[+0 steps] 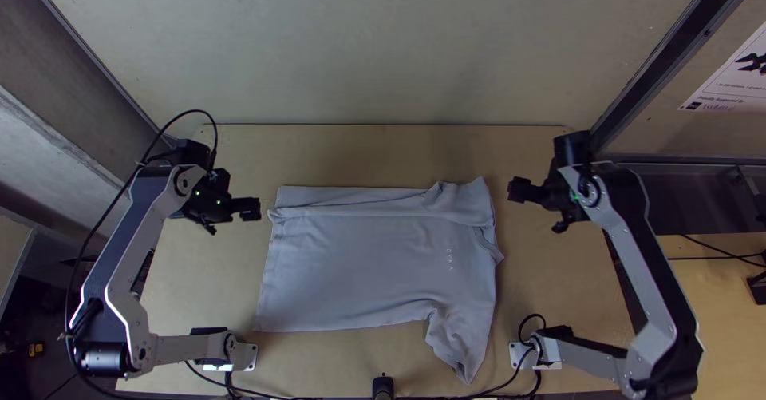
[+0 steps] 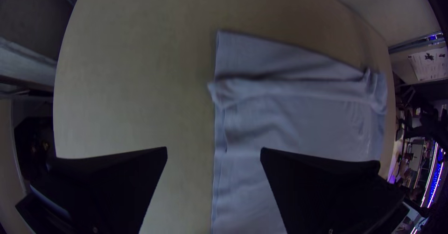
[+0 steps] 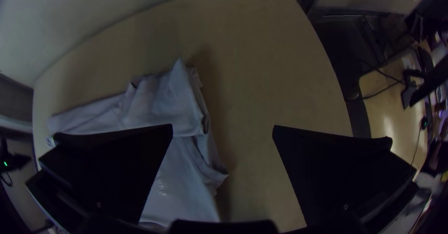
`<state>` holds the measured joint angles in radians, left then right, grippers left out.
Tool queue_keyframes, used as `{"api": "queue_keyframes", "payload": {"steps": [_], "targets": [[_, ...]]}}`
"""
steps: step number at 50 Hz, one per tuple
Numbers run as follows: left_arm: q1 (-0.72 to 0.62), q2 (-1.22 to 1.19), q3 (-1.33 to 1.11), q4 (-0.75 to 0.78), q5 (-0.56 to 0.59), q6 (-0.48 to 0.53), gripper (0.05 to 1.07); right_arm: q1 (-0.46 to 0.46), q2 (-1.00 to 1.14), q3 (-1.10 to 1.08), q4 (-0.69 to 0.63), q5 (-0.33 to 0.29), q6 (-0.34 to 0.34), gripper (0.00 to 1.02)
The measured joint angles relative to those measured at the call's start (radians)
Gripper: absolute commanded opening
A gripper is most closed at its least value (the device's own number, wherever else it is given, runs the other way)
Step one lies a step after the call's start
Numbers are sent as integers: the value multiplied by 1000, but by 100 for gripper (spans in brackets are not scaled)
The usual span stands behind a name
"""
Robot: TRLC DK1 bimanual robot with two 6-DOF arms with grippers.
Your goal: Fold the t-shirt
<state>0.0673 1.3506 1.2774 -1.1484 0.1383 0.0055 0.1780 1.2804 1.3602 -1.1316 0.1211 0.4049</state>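
My left pincer [image 1: 236, 219]: released. My right pincer [image 1: 533, 210]: released. One shirt [image 1: 367, 256]: between them, spread, far edge folded over.

Pale wall [image 1: 383, 49] beyond the far edge of the table [image 1: 383, 152]. Dark beam [image 1: 677, 46] at far right, printed sheet [image 1: 730, 79] to its right. Second wooden top [image 1: 722, 312] farther right, black cables [image 1: 718, 249] across it. Small yellow thing [image 1: 35, 350] at near left.

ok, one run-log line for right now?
t-shirt partly folded, one sleeve out on near side | left claw open, empty | right claw open, empty
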Motion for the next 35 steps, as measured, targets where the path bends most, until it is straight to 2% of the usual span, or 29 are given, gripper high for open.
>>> {"api": "queue_keyframes", "payload": {"steps": [7,17,24,30,35], "targets": [[-7,-87,-42,-74,-10,42,102,44,-96,32,-29,-17,106,99],[-25,-177,-120,-209,-31,138,102,146,-138,35,-121,-30,146,99],[-71,-228,-175,-249,-72,203,102,224,-139,20,-154,-111,146,99],[-137,-256,-238,-270,-95,232,102,252,-136,-3,-190,-198,146,99],[-208,-258,-280,-278,-99,239,101,273,-134,-27,-209,-230,149,99]]}}
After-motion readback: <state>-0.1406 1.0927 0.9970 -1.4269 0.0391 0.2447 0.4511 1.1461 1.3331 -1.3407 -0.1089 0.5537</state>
